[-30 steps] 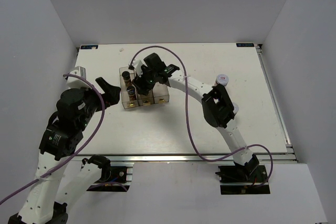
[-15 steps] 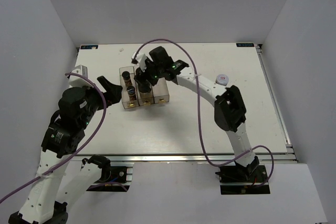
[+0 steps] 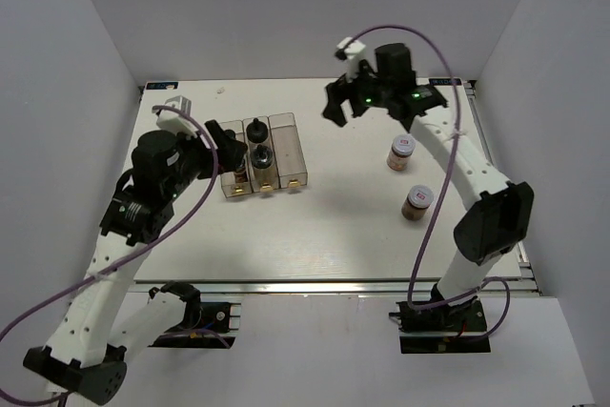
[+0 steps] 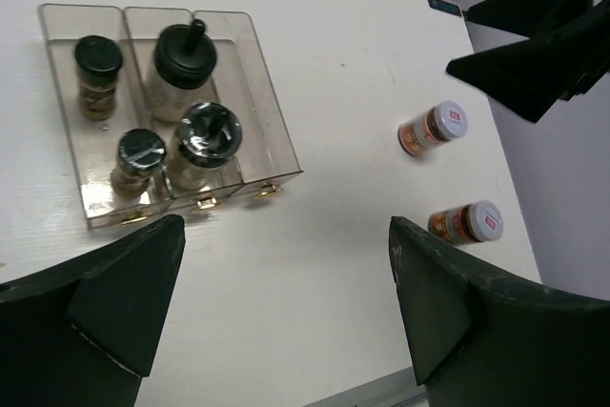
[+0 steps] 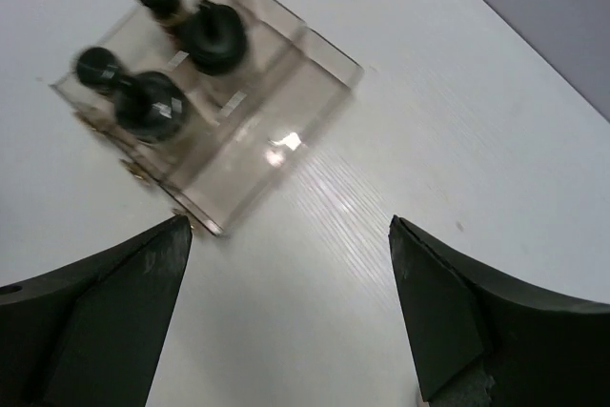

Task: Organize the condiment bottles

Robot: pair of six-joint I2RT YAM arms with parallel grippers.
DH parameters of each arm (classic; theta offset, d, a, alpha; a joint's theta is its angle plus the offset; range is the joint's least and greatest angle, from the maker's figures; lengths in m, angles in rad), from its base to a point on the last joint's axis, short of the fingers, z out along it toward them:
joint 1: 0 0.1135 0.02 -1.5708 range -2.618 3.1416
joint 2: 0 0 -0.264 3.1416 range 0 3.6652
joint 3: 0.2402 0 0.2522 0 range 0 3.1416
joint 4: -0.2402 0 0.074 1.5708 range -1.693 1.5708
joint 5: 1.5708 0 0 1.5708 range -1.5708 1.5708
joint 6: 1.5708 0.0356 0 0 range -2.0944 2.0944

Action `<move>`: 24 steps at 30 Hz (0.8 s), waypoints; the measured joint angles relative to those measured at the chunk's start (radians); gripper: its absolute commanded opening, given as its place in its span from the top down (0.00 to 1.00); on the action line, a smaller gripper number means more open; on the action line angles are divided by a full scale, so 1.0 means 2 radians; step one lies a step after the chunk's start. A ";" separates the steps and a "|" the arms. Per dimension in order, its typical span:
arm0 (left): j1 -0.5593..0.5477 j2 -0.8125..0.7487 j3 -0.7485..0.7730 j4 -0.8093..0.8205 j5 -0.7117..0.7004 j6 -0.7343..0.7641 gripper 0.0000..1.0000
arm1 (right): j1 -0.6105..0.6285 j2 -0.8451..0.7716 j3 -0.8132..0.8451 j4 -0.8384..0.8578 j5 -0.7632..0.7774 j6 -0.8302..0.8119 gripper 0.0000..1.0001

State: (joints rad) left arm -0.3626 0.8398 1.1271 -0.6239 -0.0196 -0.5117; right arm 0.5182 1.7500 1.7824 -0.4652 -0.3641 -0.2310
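On the white worktop (image 3: pixel 362 235), a clear three-compartment rack (image 4: pixel 250 102) is entered left of centre: two small black-capped bottles (image 4: pixel 96 73) in its left compartment, two larger black-capped bottles (image 4: pixel 184 64) in the middle one, nothing in the right one. Two white-lidded jars with reddish-brown contents are listed outside it, well apart from the rack on the right side: far jar (image 3: pixel 402 152) and near jar (image 3: pixel 416 202), both apparently upright. Left fingers (image 4: pixel 114 293) are spread wide and empty, held above the worktop near the rack's left side; right fingers (image 5: pixel 114 302) are likewise spread wide and empty, held high over the back of the worktop. Hazards, as judged: a smooth round jar could be tipped or rolled if only one finger meets it; a jar lowered off-centre could be caught on a rack wall, and the light rack shoved; the tall caps in the middle compartment could be struck by a finger; the near jar could be brushed by the purple cable (image 3: pixel 426 235) hanging just beside it. Surface: matt white, faintly grained, edged by a metal rail (image 3: pixel 334 285). Room: plain pale walls (image 3: pixel 286 16) on three sides.
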 measured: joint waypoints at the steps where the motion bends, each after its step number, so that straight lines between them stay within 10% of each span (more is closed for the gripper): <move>1: 0.000 0.011 0.000 0.010 0.013 0.001 0.04 | -0.023 -0.012 -0.015 -0.001 0.005 0.006 0.11; 14: 0.000 0.094 -0.020 0.097 0.118 0.001 0.05 | -0.190 -0.072 -0.168 -0.005 0.081 0.030 0.11; 24: 0.000 0.096 -0.023 0.103 0.130 -0.005 0.05 | -0.198 0.008 -0.168 -0.002 0.117 -0.003 0.11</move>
State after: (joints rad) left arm -0.3626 1.0309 1.0809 -0.4171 0.2398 -0.5209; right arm 0.1223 1.7668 1.4456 -0.4698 -0.1307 -0.2379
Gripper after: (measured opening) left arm 0.951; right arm 0.894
